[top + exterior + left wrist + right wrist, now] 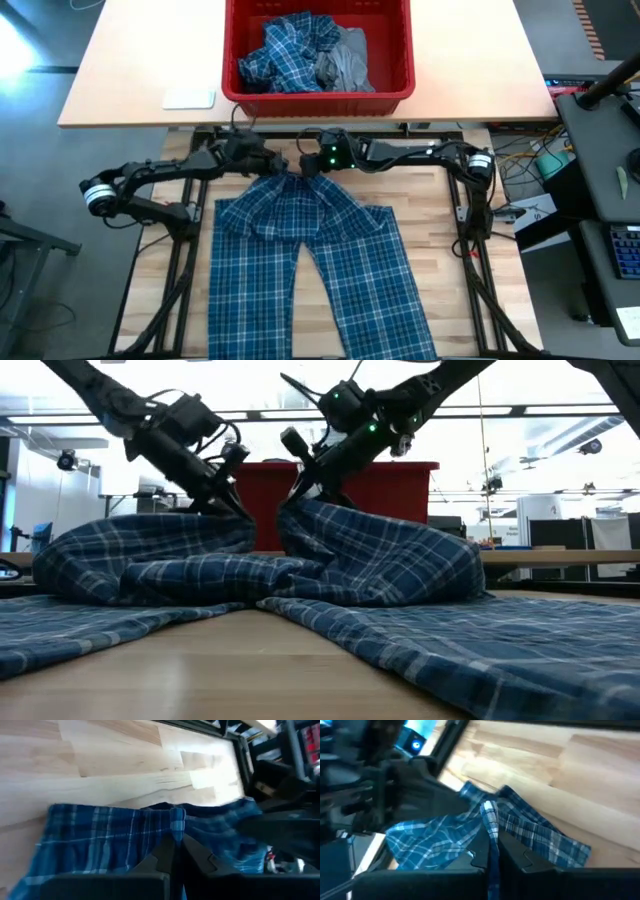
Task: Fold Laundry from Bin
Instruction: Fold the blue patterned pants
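Pinching the waistband of plaid trousers (310, 265), the left pincer (272, 163) and right pincer (312, 166) sit almost touching near the worktop's (440, 215) far edge, probably to bunch or lift the garment for folding. The bin (318, 92) beyond holds more laundry (305, 52).

Bright, even overhead light; the low view is backlit by ceiling strips, leaving both arms dark silhouettes. Both wrist views are motion-blurred, with glare on the pale tabletop (125, 760).
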Tool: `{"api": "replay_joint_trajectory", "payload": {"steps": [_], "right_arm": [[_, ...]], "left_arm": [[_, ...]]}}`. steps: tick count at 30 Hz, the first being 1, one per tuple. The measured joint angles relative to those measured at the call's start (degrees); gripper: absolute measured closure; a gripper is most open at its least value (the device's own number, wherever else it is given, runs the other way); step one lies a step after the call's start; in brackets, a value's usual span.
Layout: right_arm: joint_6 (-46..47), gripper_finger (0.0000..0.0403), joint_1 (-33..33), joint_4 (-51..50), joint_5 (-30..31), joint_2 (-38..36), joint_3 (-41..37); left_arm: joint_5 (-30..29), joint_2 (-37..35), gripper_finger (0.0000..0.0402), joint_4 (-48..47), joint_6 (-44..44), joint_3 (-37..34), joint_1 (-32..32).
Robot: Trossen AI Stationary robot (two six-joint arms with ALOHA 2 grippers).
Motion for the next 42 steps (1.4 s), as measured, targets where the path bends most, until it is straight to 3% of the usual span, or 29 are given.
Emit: {"api": "replay_joint_trajectory", "payload": {"steps": [4, 10, 14, 19, 26, 31, 35, 42], "right_arm": [[3.0, 0.039, 0.7, 3.3, 3.3, 3.7, -1.0], [7.9, 0.039, 2.1, 11.1, 3.3, 9.2, -1.0], [11.8, 0.039, 2.6, 13.1, 3.0, 10.5, -1.0], [10.0, 0.039, 3.1, 8.1, 5.4, 9.6, -1.0], [9.1, 0.039, 3.1, 8.2, 6.0, 9.0, -1.0], [9.1, 0.039, 3.2, 8.6, 6.2, 9.0, -1.0], [9.0, 0.039, 3.6, 15.3, 6.2, 9.0, -1.0], [7.1, 0.039, 4.9, 19.3, 4.3, 15.8, 7.8]], "left_arm": [[-5.2, 1.2, 0.0401, 9.9, -4.4, -5.1, -3.0], [-7.4, 5.5, 0.0401, 16.8, -9.6, -8.7, -5.8], [-7.5, 9.8, 0.0401, 19.1, -12.5, -8.9, -6.3], [-8.0, 13.1, 0.0402, 19.8, -13.2, -6.3, -6.3], [-7.8, 15.3, 0.0402, 19.3, -12.5, -3.5, -6.2], [-7.4, 11.3, 0.0402, 18.4, -14.4, -6.6, -6.1], [-9.4, 4.4, 0.0402, 16.1, -15.0, -11.3, -6.0], [-14.0, -10.1, 0.0402, -0.5, -10.3, -15.4, -5.4]]}}
